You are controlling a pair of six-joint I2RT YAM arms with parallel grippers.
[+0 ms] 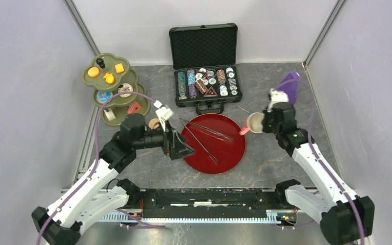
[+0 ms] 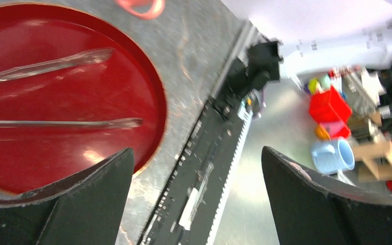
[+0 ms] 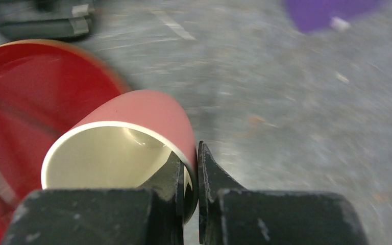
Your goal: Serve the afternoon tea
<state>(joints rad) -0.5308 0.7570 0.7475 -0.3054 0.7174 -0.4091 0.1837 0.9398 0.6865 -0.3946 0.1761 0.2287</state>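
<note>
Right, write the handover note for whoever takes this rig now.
Left hand: open, empty, over the red tray at its left edge.
Right hand: shut on the rim of the pink cup, held beside the tray's right edge.
Tongs lie on the tray; treats sit on the green stand, far left.
Done: cup grasped.
Left: set it down; treats not yet served.

Grey table (image 1: 268, 88): 3-tier stand (image 1: 88, 78) far-left, chip case (image 1: 203, 47) behind, red tray (image 1: 225, 153) centre
</note>
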